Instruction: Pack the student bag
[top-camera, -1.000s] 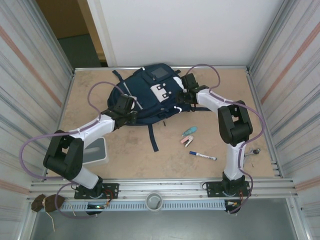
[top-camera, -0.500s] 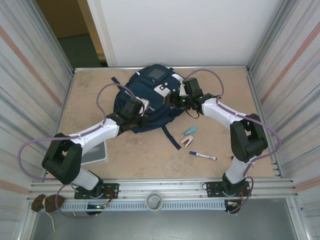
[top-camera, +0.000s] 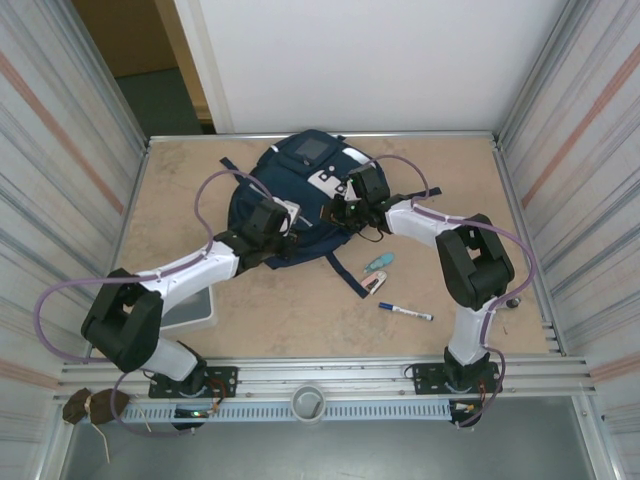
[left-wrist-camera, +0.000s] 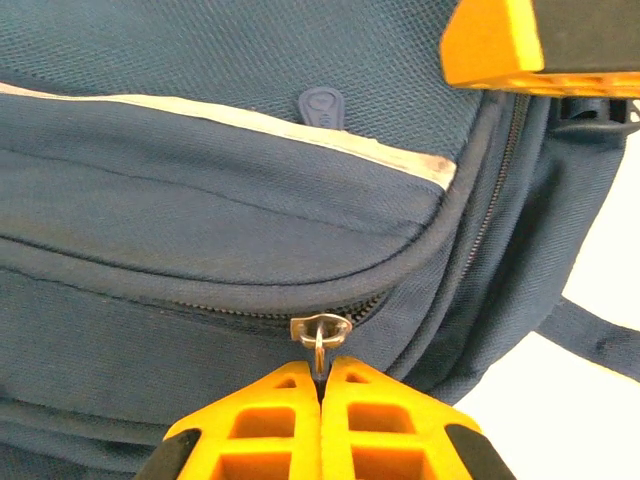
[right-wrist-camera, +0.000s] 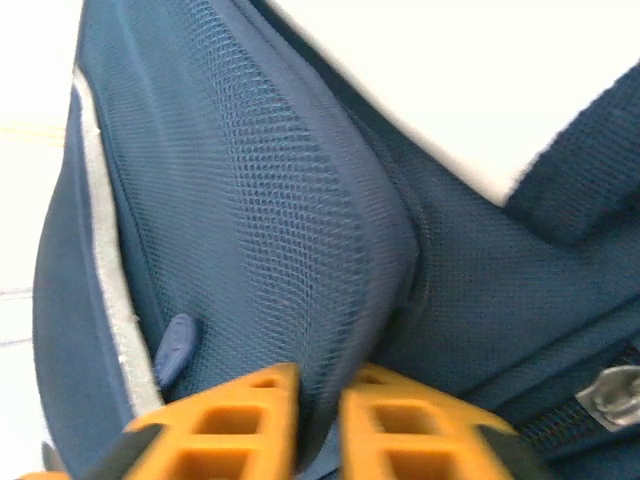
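At the far middle of the desk (top-camera: 300, 320), the student bag (top-camera: 300, 190) lies with both arms reaching onto it. Left tool (left-wrist-camera: 320, 372): clenched on the thin metal zipper pull (left-wrist-camera: 320, 328) of a front pocket, whose zip looks closed. Right tool (right-wrist-camera: 318, 405): pinched on a fold of the bag's mesh-textured fabric beside a seam. Likely hazards, judged from this pose: the slim ring could slip out of the fingertips under a hard tug; the pinched fold could pull free, letting the whole bag slide instead of the zip running; the slider could bind at the curved corner. A marker (top-camera: 405, 312) waits nearby on the desk, unpacked.
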